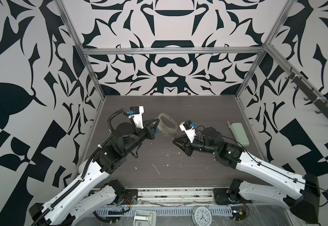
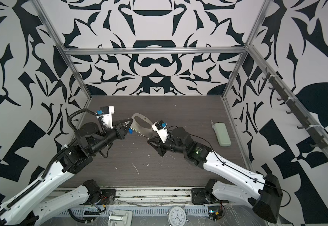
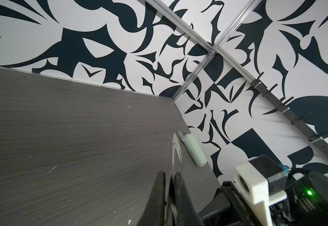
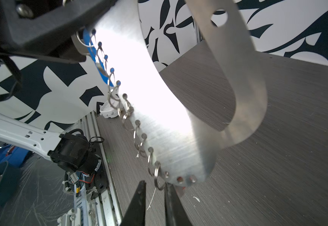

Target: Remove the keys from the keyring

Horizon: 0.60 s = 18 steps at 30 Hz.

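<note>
Grey tabletop (image 1: 159,176), keyring (image 1: 170,130) aloft, long axis diagonal

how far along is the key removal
Done: nothing. The blue key and red key both look attached to the keyring. In hand: left gripper pinches the keyring clear of the table; right gripper sits at its far end, jaws apart. Left: both keys.
</note>
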### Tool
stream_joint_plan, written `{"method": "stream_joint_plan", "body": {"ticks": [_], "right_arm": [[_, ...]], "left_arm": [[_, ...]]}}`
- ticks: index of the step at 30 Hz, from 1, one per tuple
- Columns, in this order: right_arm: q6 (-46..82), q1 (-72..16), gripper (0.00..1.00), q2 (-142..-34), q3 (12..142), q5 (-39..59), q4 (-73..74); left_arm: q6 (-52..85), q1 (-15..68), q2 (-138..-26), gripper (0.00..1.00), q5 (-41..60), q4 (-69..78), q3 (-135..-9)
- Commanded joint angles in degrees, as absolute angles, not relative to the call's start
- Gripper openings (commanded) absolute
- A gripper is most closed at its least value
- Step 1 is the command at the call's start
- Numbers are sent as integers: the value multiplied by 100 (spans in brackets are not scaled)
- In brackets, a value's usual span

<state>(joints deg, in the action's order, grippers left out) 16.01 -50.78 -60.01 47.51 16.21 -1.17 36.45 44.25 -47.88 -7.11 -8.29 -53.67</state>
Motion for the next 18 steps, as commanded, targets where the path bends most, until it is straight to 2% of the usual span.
{"method": "stream_joint_plan", "body": {"ticks": [1, 7, 14, 18], "right_arm": [[1514, -5107, 18, -5985, 4975, 1536, 228], [1493, -5107, 13, -5986, 4975, 1522, 246], [1433, -5106, 0, -5929, 4977, 1433, 155], [1394, -5108, 0, -5850, 5007, 1441, -18]], "left_arm": [[3744, 4416, -4781, 0, -590, -556, -5565], [3779, 4413, -4790, 0, -527, -536, -5566], [3788, 4419, -4755, 0, -554, -553, -5561], [3779, 4413, -4695, 0, -623, -604, -5541]]}}
